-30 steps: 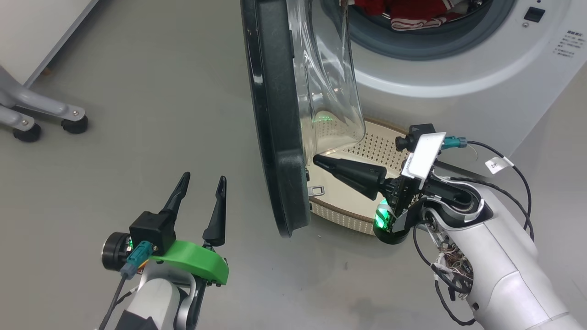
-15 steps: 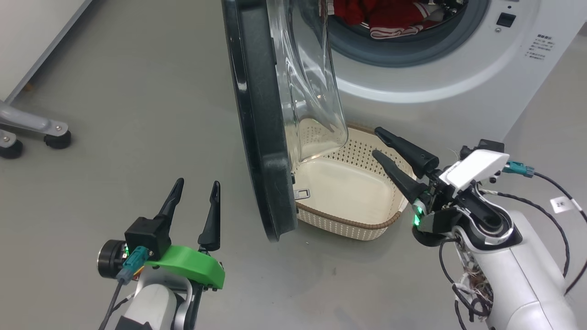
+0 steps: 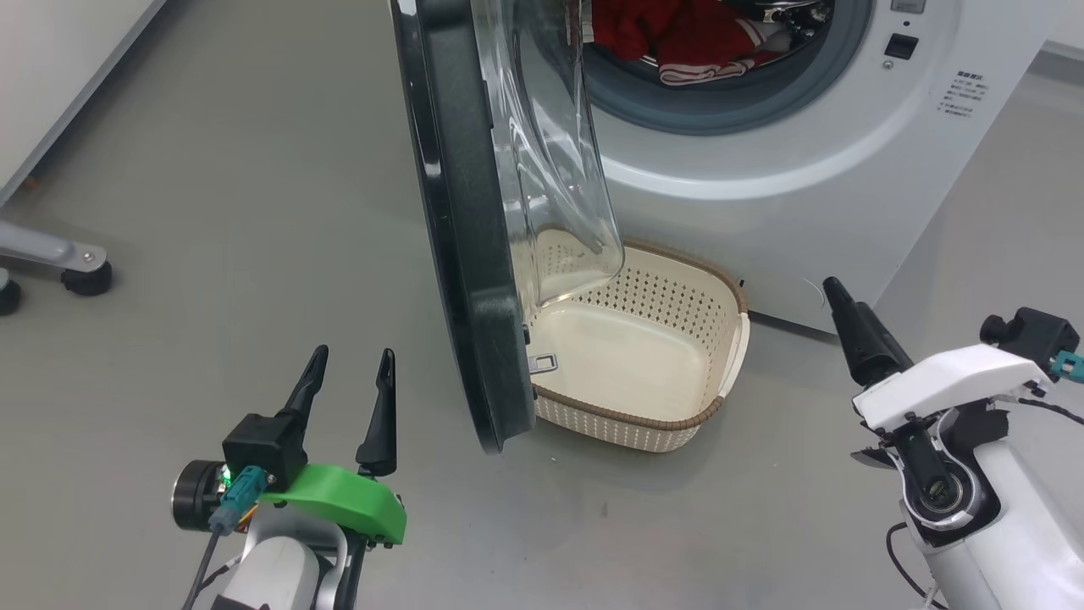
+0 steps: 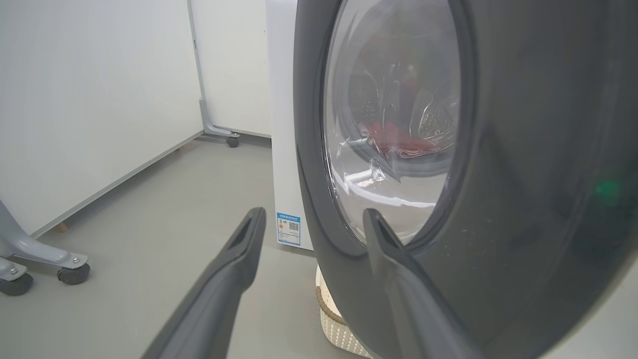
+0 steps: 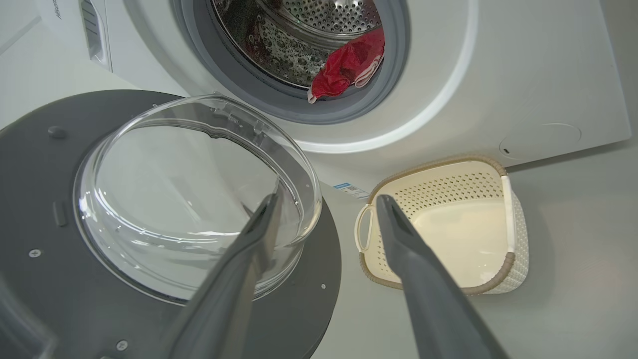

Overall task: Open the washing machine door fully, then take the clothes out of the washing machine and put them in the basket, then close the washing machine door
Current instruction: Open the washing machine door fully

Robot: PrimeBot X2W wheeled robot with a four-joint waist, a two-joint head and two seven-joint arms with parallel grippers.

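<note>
Washing machine point(image 3: 762, 195), big, white and front-loading, stands on the grey floor with its steel drum exposed. Its large round black-rimmed door point(image 3: 457, 254) with the bulging clear glass bowl hangs edge-on to my head camera, and I judge it only partly swung out. The small cream perforated plastic basket point(image 3: 644, 415) with a brown woven-look rim sits on the floor just in front of the machine, its left end under the glass bowl. The bright red clothes point(image 3: 669, 38) with white stripe trim lie in the drum mouth.

My left gripper point(image 3: 354, 351) hovers near the door's outer face, jaws spread and empty. My right gripper point(image 5: 329, 198) sits to the right of the basket, jaws spread, holding nothing.

With the door short of fully open, my right arm could clip its rim or glass when it reaches for the drum. A dropped garment could land on the glass or the floor. A careless sweep could shove the light basket away.

A blue label sticker point(image 4: 288, 229) with a code square sits low on the machine's side. The small printed text point(image 3: 961, 89) on the front is too fine for me to read.
</note>
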